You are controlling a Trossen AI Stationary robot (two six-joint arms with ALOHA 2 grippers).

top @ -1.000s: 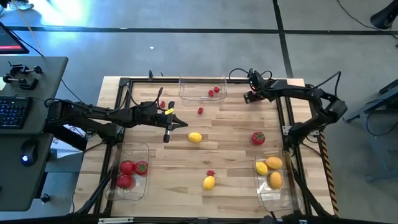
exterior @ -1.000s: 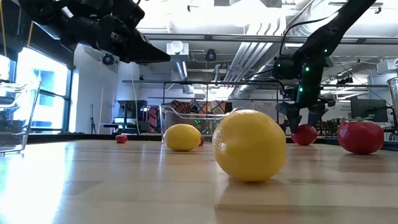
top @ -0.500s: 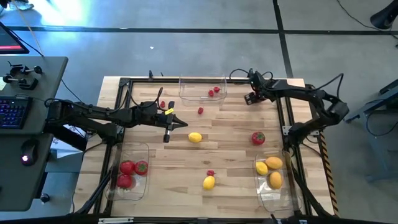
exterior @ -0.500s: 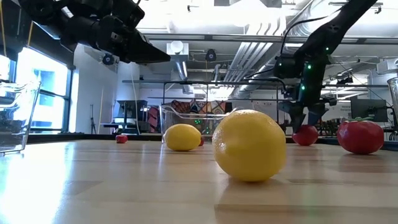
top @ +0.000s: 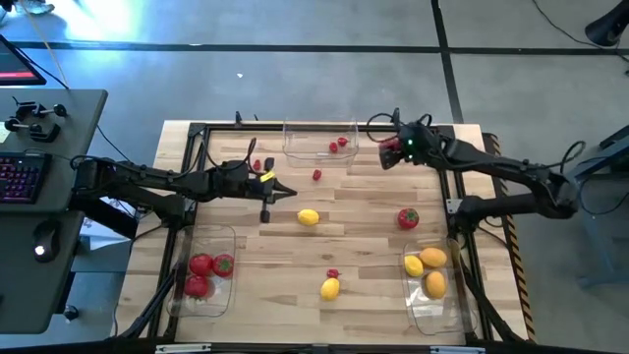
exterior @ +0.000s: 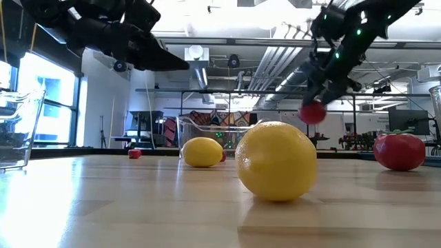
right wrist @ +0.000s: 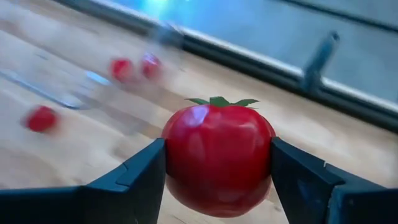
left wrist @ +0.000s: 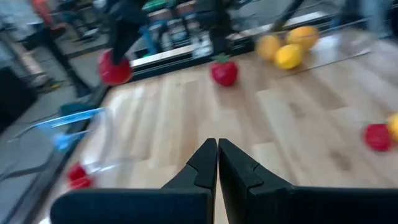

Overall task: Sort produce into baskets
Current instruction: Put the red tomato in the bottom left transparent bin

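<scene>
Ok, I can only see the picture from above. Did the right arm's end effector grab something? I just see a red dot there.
Observer: Yes. The right end effector is shut on a tomato with a green top, pinching it from both sides.
Operator: Is the tomato touching the table?
Observer: No. In the low view it hangs in the air, well above the wooden table.
Operator: And is the other arm holding anything?
Observer: No. Its wrist view shows the left end effector shut tight with nothing in it.
</scene>
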